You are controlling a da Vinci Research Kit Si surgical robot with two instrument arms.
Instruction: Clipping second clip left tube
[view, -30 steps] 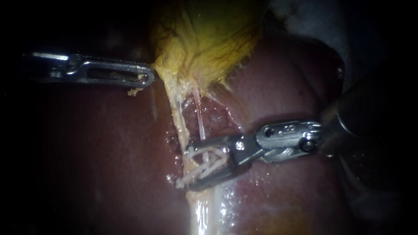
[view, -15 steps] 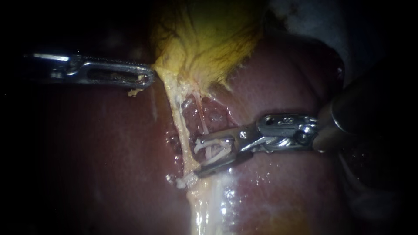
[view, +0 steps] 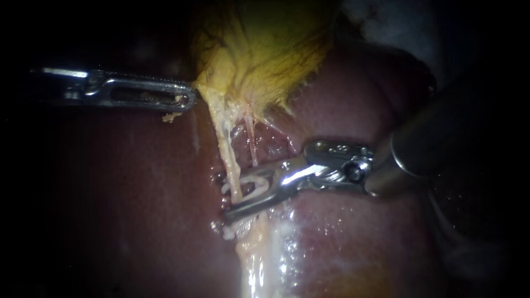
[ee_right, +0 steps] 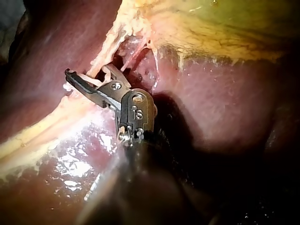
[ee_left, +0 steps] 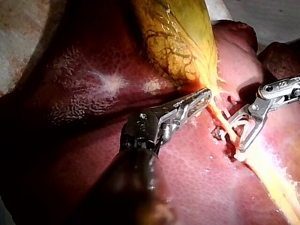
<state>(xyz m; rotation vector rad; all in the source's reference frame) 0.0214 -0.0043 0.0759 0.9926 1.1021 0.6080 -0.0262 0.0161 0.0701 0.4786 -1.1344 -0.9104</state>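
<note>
The yellow gallbladder (view: 265, 49) lies on the dark red liver (view: 138, 193). My left instrument (view: 189, 99) holds still with its jaws shut on the gallbladder's lower edge, as the left wrist view (ee_left: 202, 96) confirms. Two strands run down from there: the pale left tube (view: 226, 149) and a thin pink right tube (view: 252, 146). My right instrument (view: 227, 198) reaches in from the right. Its jaws stand open and straddle the left tube, with a white clip (view: 254, 185) between them. The right wrist view shows those jaws (ee_right: 86, 75) around the same pale tube (ee_right: 105, 54).
A pale fatty band (view: 256, 259) runs on down the liver below the jaws. The right instrument's dark shaft (view: 436, 138) crosses the right side. Pale bench cloth (view: 386, 22) shows at the upper right, beyond the liver's edge.
My right instrument has slid left and slightly up along the tissue, so its open jaws now reach across the left tube; the gap between them has narrowed. The left instrument has not moved.
</note>
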